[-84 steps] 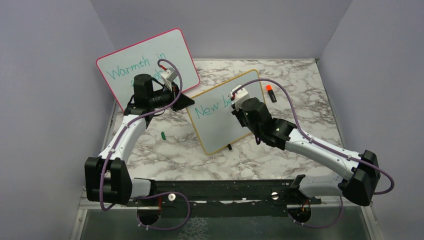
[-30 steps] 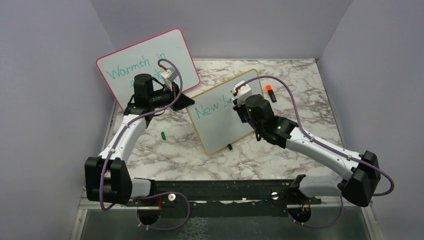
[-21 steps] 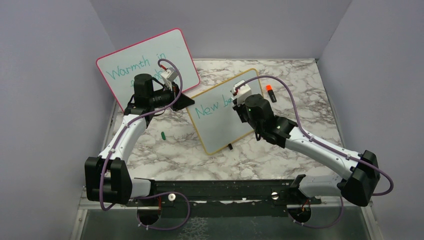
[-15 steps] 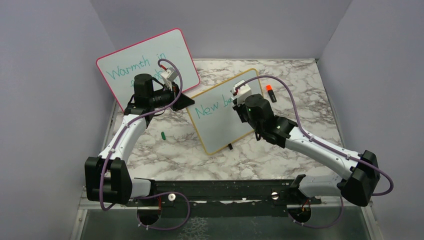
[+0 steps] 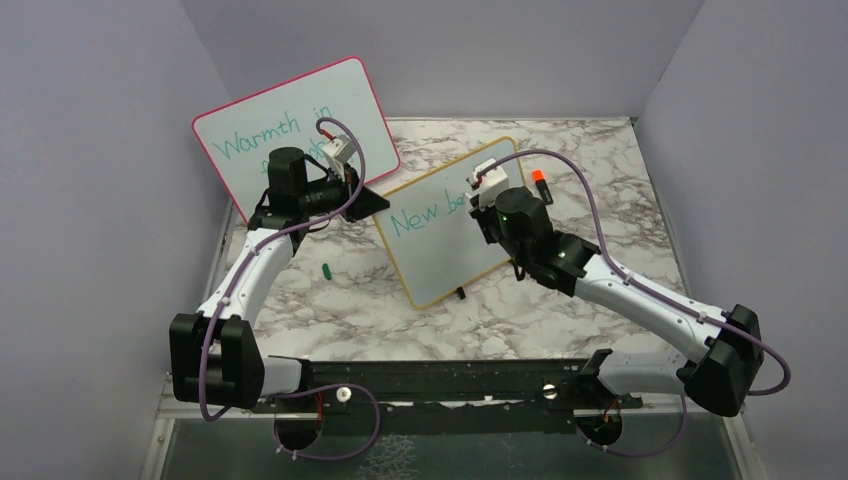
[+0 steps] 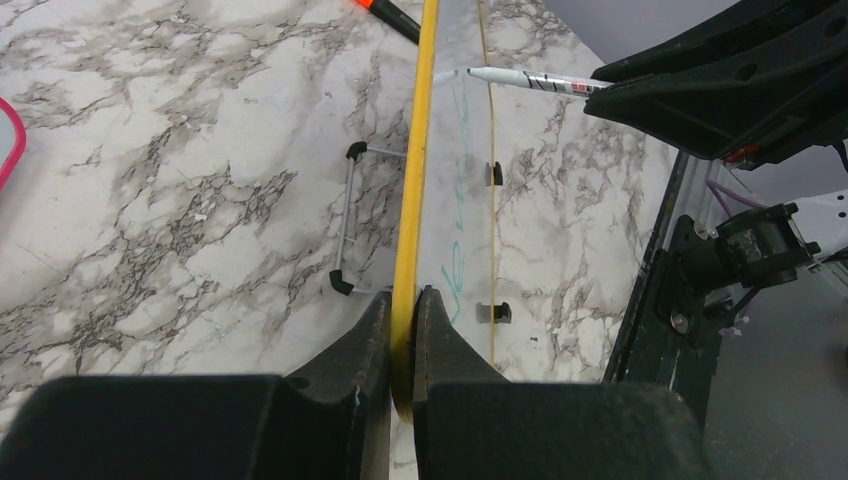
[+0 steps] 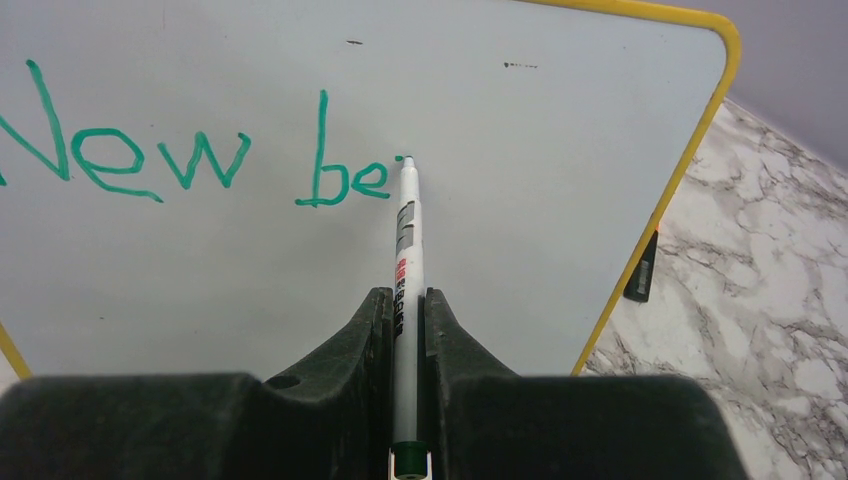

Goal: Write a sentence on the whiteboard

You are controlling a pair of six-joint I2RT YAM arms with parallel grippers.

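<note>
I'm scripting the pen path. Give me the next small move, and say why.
Probably stroke the next letter just right of "be": the marker, shut in the right gripper, has its tip at the whiteboard where the sentence stops at "New be". The left gripper clamps the board's yellow edge, so it looks steadied.

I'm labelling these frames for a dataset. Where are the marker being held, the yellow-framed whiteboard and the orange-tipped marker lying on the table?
held marker (image 7: 405,240): right wrist view, on its white barrel below the tip.
yellow-framed whiteboard (image 7: 560,150): right wrist view, on bare writing surface.
orange-tipped marker (image 5: 539,176): top external view, on its orange end.
</note>
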